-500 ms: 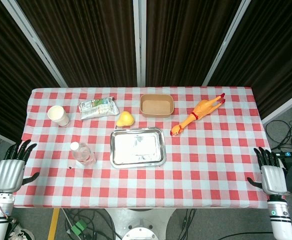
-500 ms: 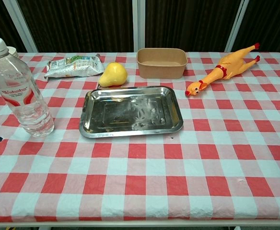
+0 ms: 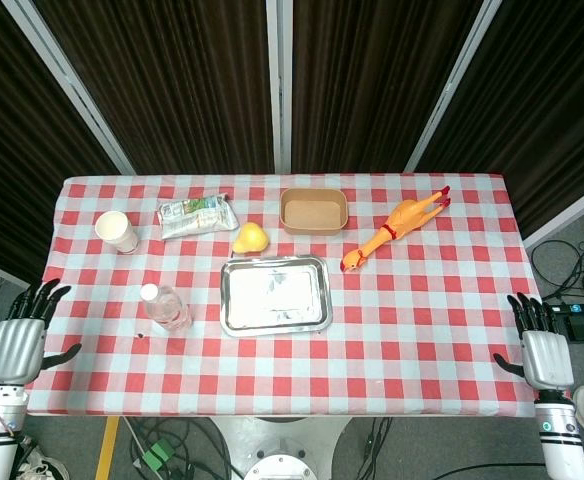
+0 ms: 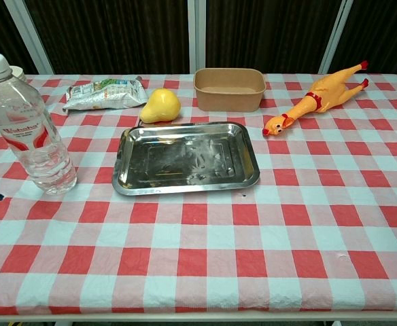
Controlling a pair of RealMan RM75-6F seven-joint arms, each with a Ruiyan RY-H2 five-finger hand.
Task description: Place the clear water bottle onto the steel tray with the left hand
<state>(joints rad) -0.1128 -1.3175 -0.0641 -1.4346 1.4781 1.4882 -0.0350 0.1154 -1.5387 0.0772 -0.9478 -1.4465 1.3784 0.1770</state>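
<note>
The clear water bottle [image 3: 167,309] [image 4: 30,128] stands upright with a white cap on the checked cloth, just left of the steel tray [image 3: 274,294] [image 4: 185,161]. The tray lies bare near the table's middle. My left hand [image 3: 18,343] hangs off the table's left front corner, fingers spread, holding nothing, well apart from the bottle. My right hand [image 3: 543,352] is at the right front corner, also spread and holding nothing. Neither hand shows in the chest view.
Behind the tray lie a yellow pear [image 3: 250,238], a brown paper box [image 3: 313,210], a snack packet [image 3: 196,215] and a paper cup [image 3: 118,231]. A rubber chicken [image 3: 396,227] lies to the back right. A small dark speck [image 4: 0,197] sits by the bottle.
My left hand is still in the same place. The bottle, tray and right hand stay as they were.
</note>
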